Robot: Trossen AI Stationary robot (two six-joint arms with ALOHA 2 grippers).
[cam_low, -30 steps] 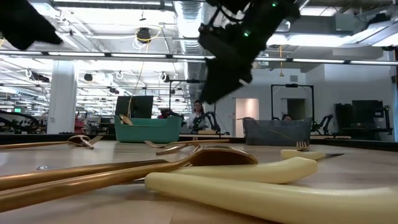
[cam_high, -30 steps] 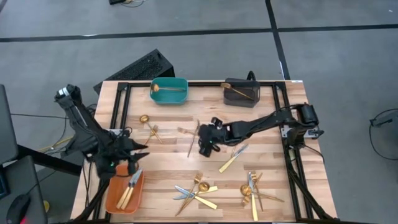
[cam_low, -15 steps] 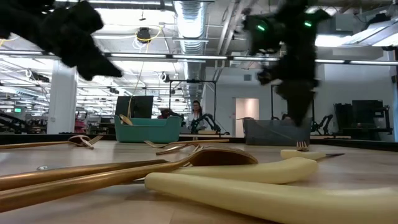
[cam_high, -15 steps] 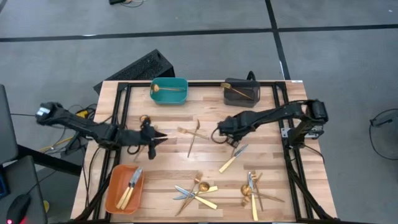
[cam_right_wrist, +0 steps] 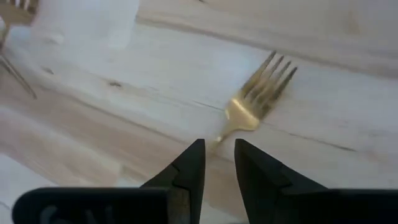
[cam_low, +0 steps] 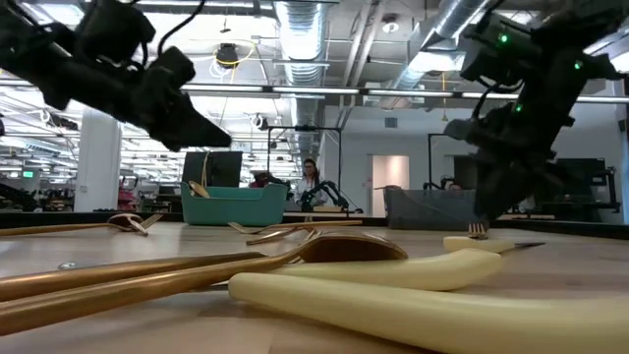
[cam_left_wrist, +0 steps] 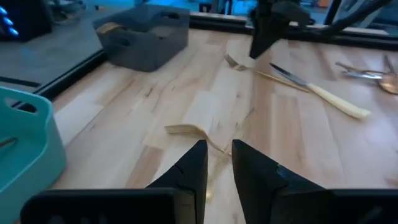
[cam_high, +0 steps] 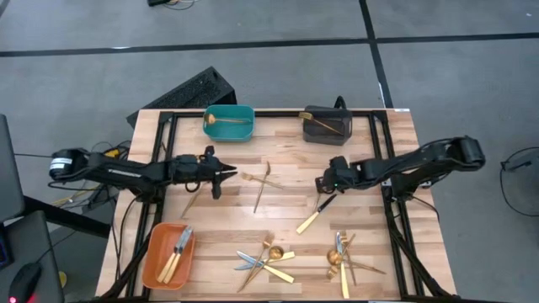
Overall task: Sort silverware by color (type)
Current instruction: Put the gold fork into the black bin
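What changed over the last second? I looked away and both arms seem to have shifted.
The left gripper left the orange bin and swung out over the table's left middle. The right gripper drew back rightward and came down around a gold fork, its fingers narrowing. The cutlery and bins stayed put.

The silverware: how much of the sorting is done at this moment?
Done: a gold spoon lies in the teal bin, a gold fork in the dark grey bin, and knives in the orange bin. In hand: the right gripper is down at a loose fork, and the left gripper is well above the table. Left: most loose pieces lie on the table.
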